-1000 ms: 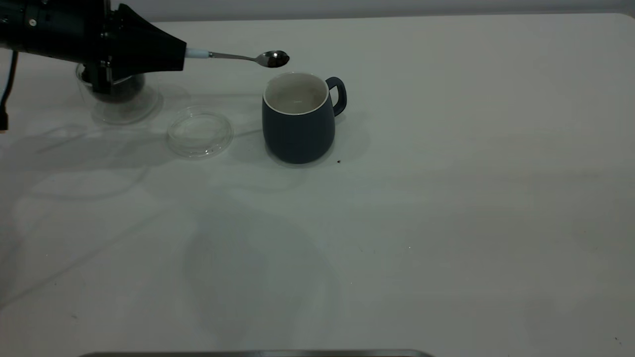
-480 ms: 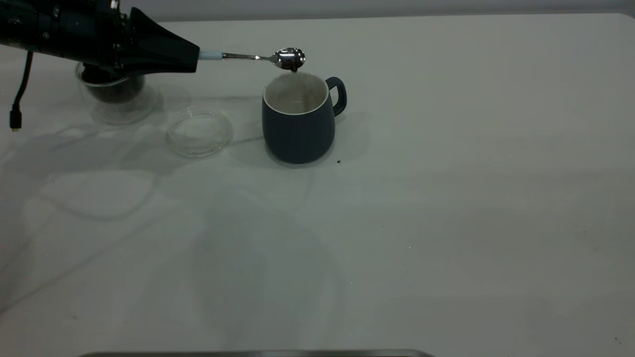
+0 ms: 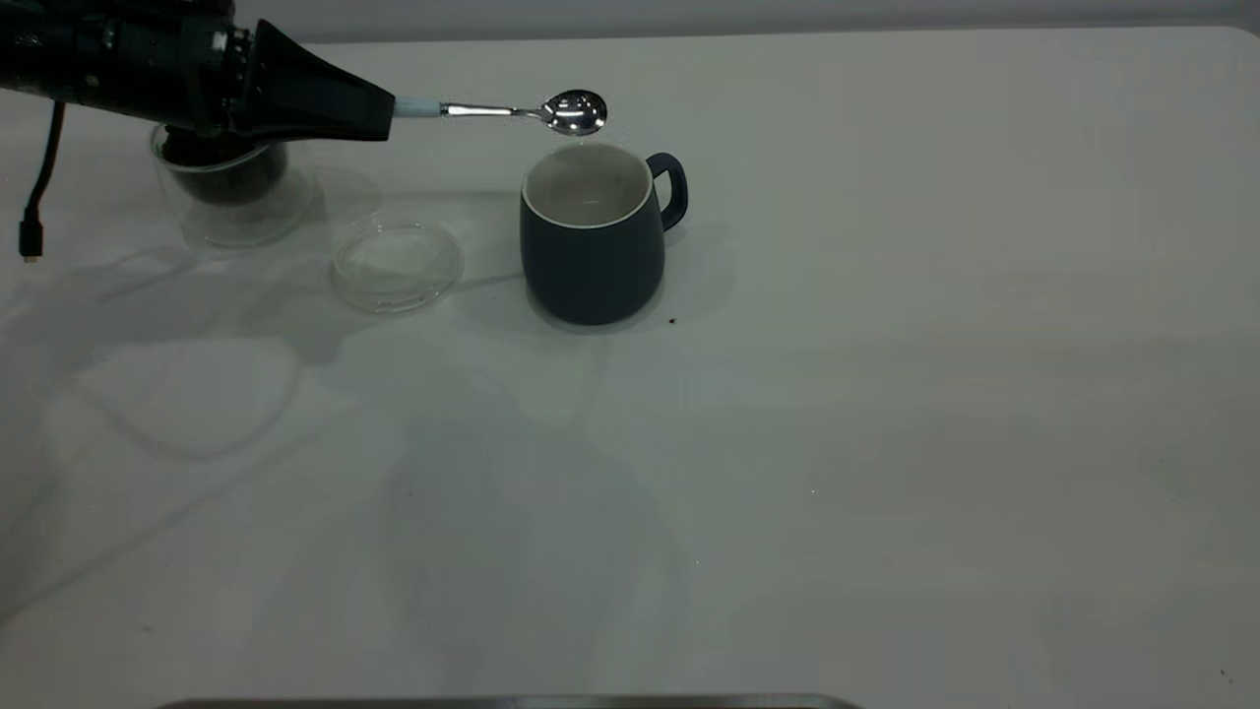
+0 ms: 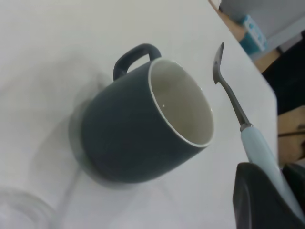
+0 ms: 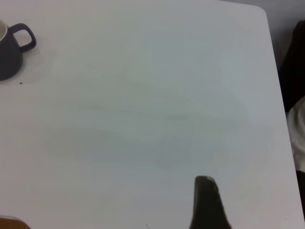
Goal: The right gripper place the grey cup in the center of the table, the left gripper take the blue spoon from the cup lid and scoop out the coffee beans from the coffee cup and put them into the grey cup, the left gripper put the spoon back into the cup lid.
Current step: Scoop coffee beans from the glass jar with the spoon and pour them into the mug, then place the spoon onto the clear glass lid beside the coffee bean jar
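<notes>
My left gripper (image 3: 386,106) is shut on the pale-blue handle of the blue spoon (image 3: 532,110) and holds it level above the table. The shiny spoon bowl is turned on its side over the far rim of the grey cup (image 3: 591,251) and has no beans in it. The left wrist view shows the spoon (image 4: 229,93) beside the grey cup's (image 4: 136,136) open mouth; the cup's bottom is hidden. The coffee cup (image 3: 236,202) with dark coffee beans (image 3: 228,180) stands under my left gripper. The empty cup lid (image 3: 396,264) lies between the two cups. My right gripper (image 5: 207,202) is parked over bare table.
The white table (image 3: 886,394) stretches wide to the right and front of the grey cup. A tiny dark speck (image 3: 672,320) lies by the grey cup's base. A black cable (image 3: 34,197) hangs at the far left edge.
My left gripper carried the spoon right to the grey cup's far rim and rolled it. The beans dropped out of the spoon bowl, which is now bare.
</notes>
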You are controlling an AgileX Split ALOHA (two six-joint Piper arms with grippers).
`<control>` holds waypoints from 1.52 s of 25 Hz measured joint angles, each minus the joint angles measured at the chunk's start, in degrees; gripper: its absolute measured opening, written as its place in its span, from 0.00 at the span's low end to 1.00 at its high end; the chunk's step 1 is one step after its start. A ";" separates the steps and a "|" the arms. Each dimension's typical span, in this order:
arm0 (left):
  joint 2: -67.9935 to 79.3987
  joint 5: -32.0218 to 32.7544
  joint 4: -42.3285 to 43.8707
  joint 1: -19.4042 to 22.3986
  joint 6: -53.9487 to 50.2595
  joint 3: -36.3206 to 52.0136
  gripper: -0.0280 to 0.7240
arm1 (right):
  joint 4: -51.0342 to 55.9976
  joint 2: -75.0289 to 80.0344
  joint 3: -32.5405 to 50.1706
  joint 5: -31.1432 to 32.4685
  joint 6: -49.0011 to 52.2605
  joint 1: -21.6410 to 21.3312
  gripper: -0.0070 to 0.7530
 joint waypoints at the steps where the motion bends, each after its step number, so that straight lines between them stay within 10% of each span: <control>1: -0.16 0.00 0.32 0.21 -2.41 0.00 0.21 | 0.00 0.00 0.00 0.00 0.00 0.00 0.61; 18: -5.74 0.43 10.75 19.15 -26.28 3.86 0.21 | 0.00 0.00 0.00 0.00 0.00 0.00 0.61; 38: 6.87 -0.16 1.30 20.39 -17.31 9.70 0.21 | 0.00 0.00 0.00 0.00 0.00 0.00 0.61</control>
